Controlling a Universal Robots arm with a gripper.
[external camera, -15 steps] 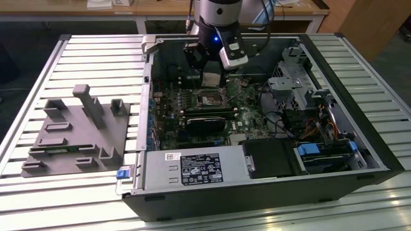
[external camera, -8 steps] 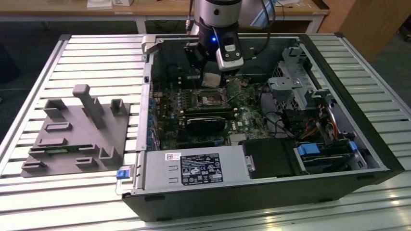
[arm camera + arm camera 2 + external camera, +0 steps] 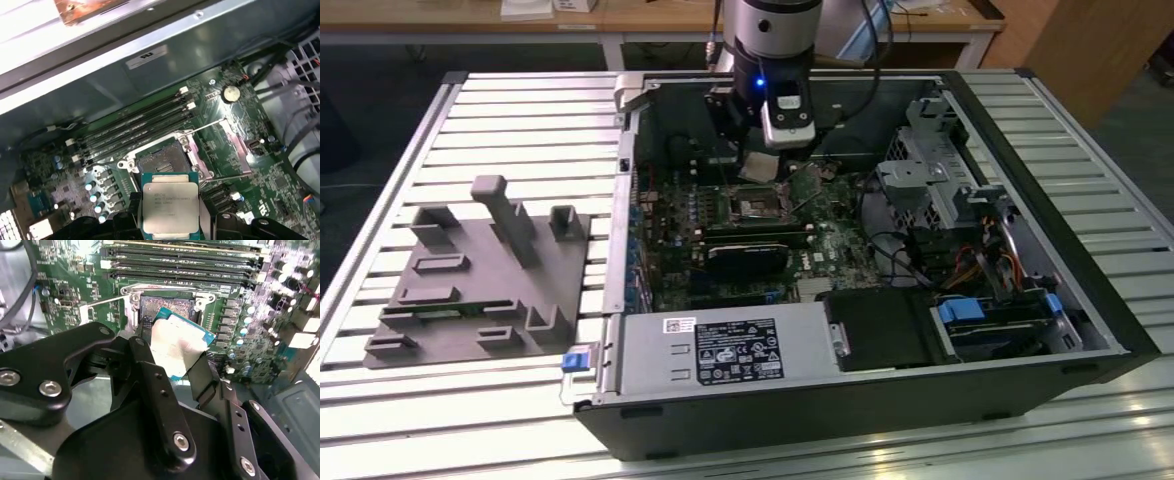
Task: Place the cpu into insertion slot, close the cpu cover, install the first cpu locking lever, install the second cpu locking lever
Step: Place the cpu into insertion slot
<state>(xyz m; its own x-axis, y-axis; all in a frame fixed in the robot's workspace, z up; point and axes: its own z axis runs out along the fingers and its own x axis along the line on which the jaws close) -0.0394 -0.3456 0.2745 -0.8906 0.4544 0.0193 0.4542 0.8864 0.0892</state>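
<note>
Gripper [image 3: 175, 362] check: found clamped on two opposite edges of cpu [image 3: 170, 207], held unseated just above insertion slot in the exterior view. Judged light, stiff, fragile underneath; gripped best by edges, never faces.

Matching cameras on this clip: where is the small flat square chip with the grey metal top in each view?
Exterior view: grey-topped square cpu, tilted under the arm's end effector, just above the dark, silver-ringed square socket.
Second wrist view: cpu clamped between black fingers, overlapping the socket.
First wrist view: cpu between the fingers, just short of the socket.
Shared landmark: that socket.
</note>
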